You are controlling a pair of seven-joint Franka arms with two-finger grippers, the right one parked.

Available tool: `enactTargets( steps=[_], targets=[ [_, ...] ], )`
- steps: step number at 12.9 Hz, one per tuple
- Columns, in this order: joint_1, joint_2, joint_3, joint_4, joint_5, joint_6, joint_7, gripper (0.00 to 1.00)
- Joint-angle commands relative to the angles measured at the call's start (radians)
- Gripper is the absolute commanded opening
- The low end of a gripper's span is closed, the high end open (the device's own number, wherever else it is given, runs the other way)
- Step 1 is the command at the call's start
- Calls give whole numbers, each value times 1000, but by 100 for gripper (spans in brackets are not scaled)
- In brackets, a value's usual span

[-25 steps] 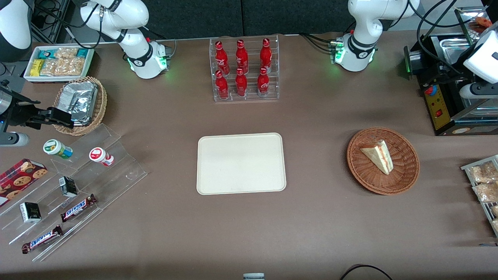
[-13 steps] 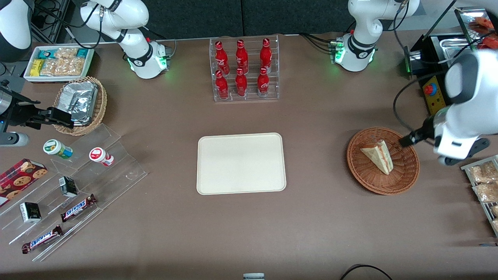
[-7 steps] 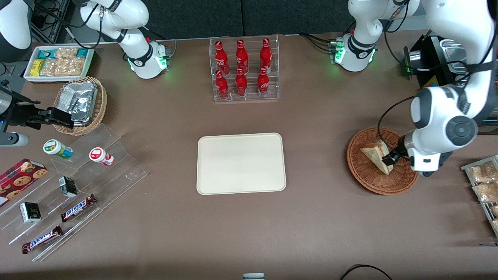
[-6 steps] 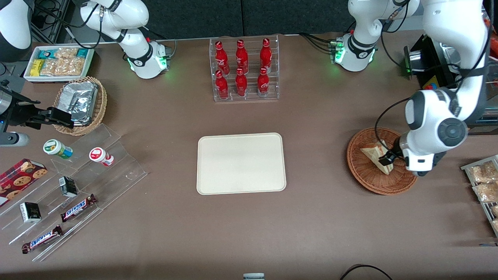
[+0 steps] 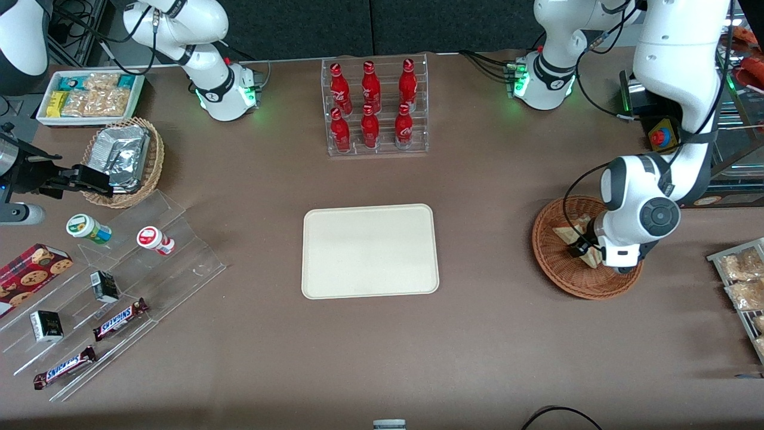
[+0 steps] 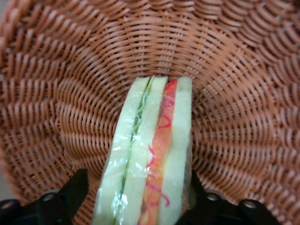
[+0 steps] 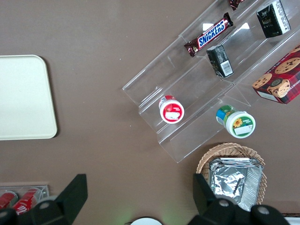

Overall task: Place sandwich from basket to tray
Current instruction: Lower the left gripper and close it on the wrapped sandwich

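The sandwich, a white bread wedge with red and green filling, lies in the reddish-brown wicker basket toward the working arm's end of the table. My left gripper is down inside the basket and covers part of the wedge. In the left wrist view the gripper is open, with one black finger standing apart from the sandwich and the other close against its wrapped side, above the basket's weave. The cream tray lies bare at the table's middle.
A clear rack of red bottles stands farther from the camera than the tray. A black machine and a rack of snack packets flank the basket. An acrylic stand with snacks sits toward the parked arm's end.
The left arm came down over the basket. Its gripper now straddles the sandwich, which has not moved.
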Motion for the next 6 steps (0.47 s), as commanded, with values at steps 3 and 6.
enactTargets(
  steps=[3,6],
  targets=[
    [-9,-80,-5,185,-10,-281,-9,0],
    [-64,-36,-45,532,-102,-612,-16,0]
  ],
)
